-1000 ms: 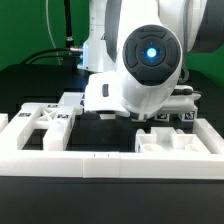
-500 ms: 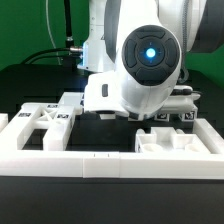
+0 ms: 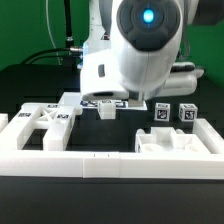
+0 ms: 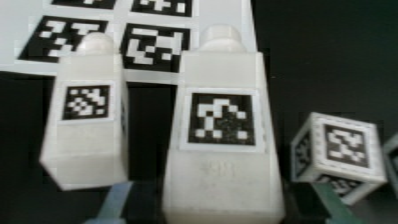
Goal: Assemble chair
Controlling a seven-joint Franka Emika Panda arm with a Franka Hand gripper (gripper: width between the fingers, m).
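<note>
Green backdrop (image 3: 25, 30) behind, black surface (image 3: 30, 85) below, closed off along the lower edge of the exterior view by a long white border rail (image 3: 100, 165). Upper middle of that frame taken up by the arm (image 3: 140, 50), its round blue-lit cap toward the camera and its fingers hidden under the housing.

Chair in loose white tagged parts, all on the surface inside the rail but one leg, held lifted in the gripper:
- At the exterior view's lower left, a cross-braced part (image 3: 45, 118) lying flat.
- At the exterior view's right, two small tagged blocks (image 3: 160, 113) (image 3: 187, 114) side by side, just apart.
- In front of them, lower right, a chunky recessed part (image 3: 170, 140) close to the rail.

In the wrist view, two tapered legs side by side, near but not touching, tags facing up. Larger in the picture, the middle leg (image 4: 222, 120), with the gripper (image 4: 210, 205) closed on its blunt end and one bluish fingertip (image 4: 112, 203) showing at each side. Beside it the second leg (image 4: 86, 110), free of the fingers. Pointed ends of both overlapping the marker board (image 4: 125, 45) in the picture. On the middle leg's other side, a tagged block (image 4: 338, 148), tilted, apart from the leg.
</note>
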